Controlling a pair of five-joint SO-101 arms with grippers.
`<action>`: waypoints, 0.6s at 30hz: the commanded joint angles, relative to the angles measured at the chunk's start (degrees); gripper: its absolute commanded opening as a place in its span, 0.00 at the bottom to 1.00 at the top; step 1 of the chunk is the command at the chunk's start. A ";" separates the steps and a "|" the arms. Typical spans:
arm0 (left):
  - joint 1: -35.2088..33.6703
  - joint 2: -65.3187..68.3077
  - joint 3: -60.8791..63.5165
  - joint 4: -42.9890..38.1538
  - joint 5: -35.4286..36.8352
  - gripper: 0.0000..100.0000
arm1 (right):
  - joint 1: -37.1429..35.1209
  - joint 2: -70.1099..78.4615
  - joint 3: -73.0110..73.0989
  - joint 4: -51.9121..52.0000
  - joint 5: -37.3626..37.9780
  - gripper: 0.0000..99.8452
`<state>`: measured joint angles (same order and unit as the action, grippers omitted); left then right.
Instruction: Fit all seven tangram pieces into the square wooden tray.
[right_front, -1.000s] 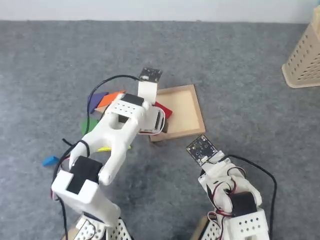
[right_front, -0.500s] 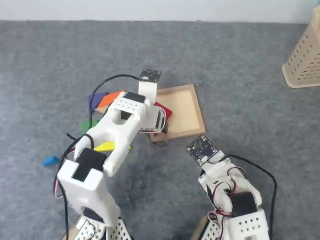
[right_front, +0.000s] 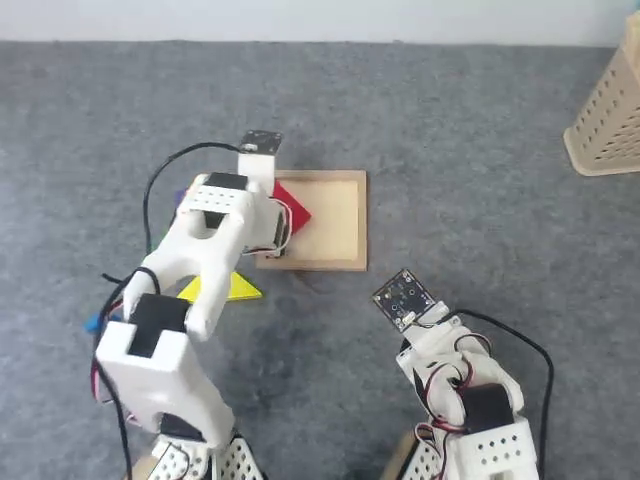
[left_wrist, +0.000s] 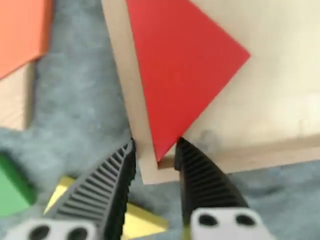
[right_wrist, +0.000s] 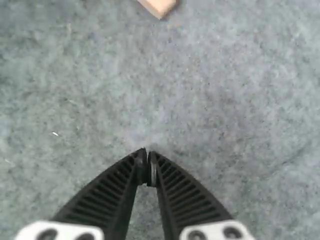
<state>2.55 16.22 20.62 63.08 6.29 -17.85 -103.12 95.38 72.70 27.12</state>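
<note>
Progress: we judge one piece of seven placed. The red triangle (left_wrist: 180, 65) lies flat inside the wooden tray (right_front: 320, 264), and the rest of the tray floor is bare.
Left to do: six pieces sit on the carpet on the left arm's side of the tray. They are the yellow piece (right_front: 225, 290), blue piece (right_front: 95, 322), purple piece (right_front: 181, 197), orange piece (left_wrist: 20, 30), green piece (left_wrist: 10, 195) and a pale wood-coloured piece (left_wrist: 12, 105).
Long axis: the triangle's longest edge runs along the tray wall nearest the left arm. One sharp corner is tucked into the tray's near corner.
Heading: its square corner points toward the tray's middle.
Left claw (left_wrist: 155, 150): the jaws are partly open and straddle the tray rim and the triangle's sharp corner. The tray has moved with the claw, so we read it as holding the tray rim.
Right claw (right_wrist: 147, 157): the jaws are closed together on nothing, over bare carpet, near a tray corner.
</note>
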 joint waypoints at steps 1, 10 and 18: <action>-2.90 -0.35 -0.48 3.08 -2.37 0.11 | 0.04 -0.84 1.05 0.31 -0.35 0.01; -3.25 -13.63 4.26 6.42 -5.10 0.11 | 0.04 -0.84 1.05 0.31 -0.35 0.01; -3.60 -36.84 10.51 12.13 -7.56 0.23 | 0.04 -0.84 1.05 0.31 -0.35 0.01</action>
<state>-0.53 -9.80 31.08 69.85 0.92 -17.85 -103.12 95.38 72.70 27.12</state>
